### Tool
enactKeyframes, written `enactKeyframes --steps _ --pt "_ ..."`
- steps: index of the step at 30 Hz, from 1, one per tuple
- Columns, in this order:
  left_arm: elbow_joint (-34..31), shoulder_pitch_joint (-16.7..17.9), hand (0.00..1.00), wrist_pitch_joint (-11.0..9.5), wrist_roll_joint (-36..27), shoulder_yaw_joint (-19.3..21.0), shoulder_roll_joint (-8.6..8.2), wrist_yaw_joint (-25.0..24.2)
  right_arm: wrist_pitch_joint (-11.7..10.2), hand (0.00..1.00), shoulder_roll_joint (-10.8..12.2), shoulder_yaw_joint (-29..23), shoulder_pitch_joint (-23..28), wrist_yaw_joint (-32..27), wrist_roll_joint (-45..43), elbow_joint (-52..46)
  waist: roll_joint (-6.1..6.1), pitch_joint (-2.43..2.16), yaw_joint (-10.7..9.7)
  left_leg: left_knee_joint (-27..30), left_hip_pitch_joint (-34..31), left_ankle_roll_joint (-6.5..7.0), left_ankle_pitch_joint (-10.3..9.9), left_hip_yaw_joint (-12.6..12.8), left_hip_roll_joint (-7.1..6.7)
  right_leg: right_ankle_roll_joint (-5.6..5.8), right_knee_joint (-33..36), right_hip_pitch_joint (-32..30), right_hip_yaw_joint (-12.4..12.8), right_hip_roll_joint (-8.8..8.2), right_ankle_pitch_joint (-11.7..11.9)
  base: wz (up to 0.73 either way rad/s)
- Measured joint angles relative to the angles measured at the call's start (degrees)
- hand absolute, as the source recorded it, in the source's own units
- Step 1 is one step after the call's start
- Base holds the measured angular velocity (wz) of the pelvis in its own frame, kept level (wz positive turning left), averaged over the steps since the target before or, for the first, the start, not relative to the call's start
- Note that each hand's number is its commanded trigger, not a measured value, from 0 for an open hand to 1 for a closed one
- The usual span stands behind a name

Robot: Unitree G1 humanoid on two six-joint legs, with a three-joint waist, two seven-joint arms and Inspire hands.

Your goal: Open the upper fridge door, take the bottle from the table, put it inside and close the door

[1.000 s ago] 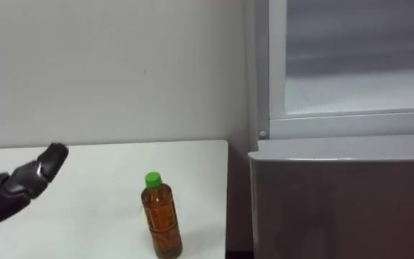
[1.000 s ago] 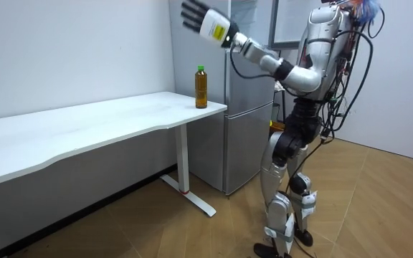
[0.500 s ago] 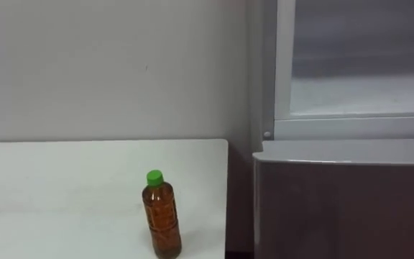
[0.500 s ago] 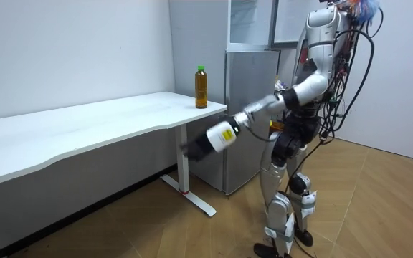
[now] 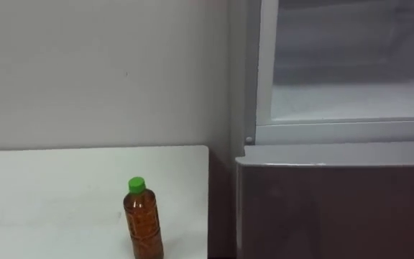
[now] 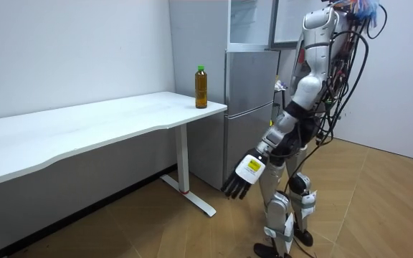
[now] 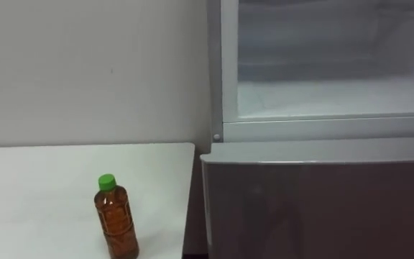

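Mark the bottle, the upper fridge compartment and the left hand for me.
bottle (image 5: pixel 144 229): left eye view, on its brown body.
upper fridge compartment (image 5: pixel 351 101): left eye view, on its bare inner floor.
left hand (image 6: pixel 244 174): room view, on the back of the hand.

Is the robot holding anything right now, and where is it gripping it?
Nothing is held, as far as the views show. The left hand hangs open by the robot's leg, while the bottle stands untouched on the table beside the fridge.
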Motion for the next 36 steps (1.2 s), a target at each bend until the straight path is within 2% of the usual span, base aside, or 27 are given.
enactKeyframes --steps 3,8,11,16,23,31,36 --pt "4.2 -0.3 0.00 0.8 3.9 -1.4 0.01 -1.2 0.1 0.00 0.0 0.3 -0.6 1.3 1.0 0.4 -0.33 -0.04 -0.8 0.1 -0.1 0.03 0.0 0.0 -0.17 0.02 -0.4 0.0 0.5 -0.01 0.0 -0.01" --pt "5.2 -0.3 0.00 1.6 9.2 -3.4 0.07 -2.3 0.1 0.00 0.2 1.3 -0.4 1.3 1.5 0.4 -1.19 -0.02 -1.0 0.3 -0.6 0.11 0.0 0.0 -0.21 0.09 -0.6 -0.2 0.5 -0.04 0.0 0.01" --pt "5.1 -0.4 0.00 1.6 11.3 -3.8 0.11 -2.6 0.1 0.00 0.2 1.3 -0.6 1.1 1.6 0.4 -1.14 -0.03 -1.7 0.6 -0.6 0.13 -0.1 0.0 -0.26 0.13 -0.6 -0.2 0.5 -0.08 -0.1 0.00" --pt "5.0 -1.3 0.00 2.8 11.8 -5.0 0.41 -2.9 0.1 0.00 0.2 2.8 -1.1 -0.2 3.2 0.4 -1.13 -0.06 -2.5 0.3 -0.6 0.12 -0.1 0.0 -0.34 0.22 -0.7 -0.3 0.6 -0.08 -0.1 0.00" --pt "5.1 -2.1 0.00 4.8 11.8 -7.0 1.85 -6.2 0.8 0.00 0.2 3.5 -2.0 0.0 5.5 1.8 -1.17 -0.07 -3.2 0.0 -0.2 0.12 0.0 0.0 -0.37 0.25 -0.7 -0.1 0.7 -0.08 -0.2 0.00" --pt "4.9 -2.2 0.00 5.1 14.4 -6.9 2.12 -6.5 0.8 0.00 0.2 3.5 -2.0 -0.3 5.8 2.4 -1.16 -0.09 -3.5 0.0 -0.2 0.13 -0.1 0.2 -0.40 0.27 -0.8 -0.2 0.8 -0.11 -0.2 0.00" --pt "4.9 -2.1 0.00 4.6 14.9 -6.8 1.88 -5.9 0.6 0.00 0.2 3.6 -2.4 -0.6 5.2 2.4 -1.12 -0.18 -3.4 0.0 -0.1 0.12 0.0 0.3 -0.40 0.27 -0.7 -0.2 0.8 -0.11 -0.2 0.00"
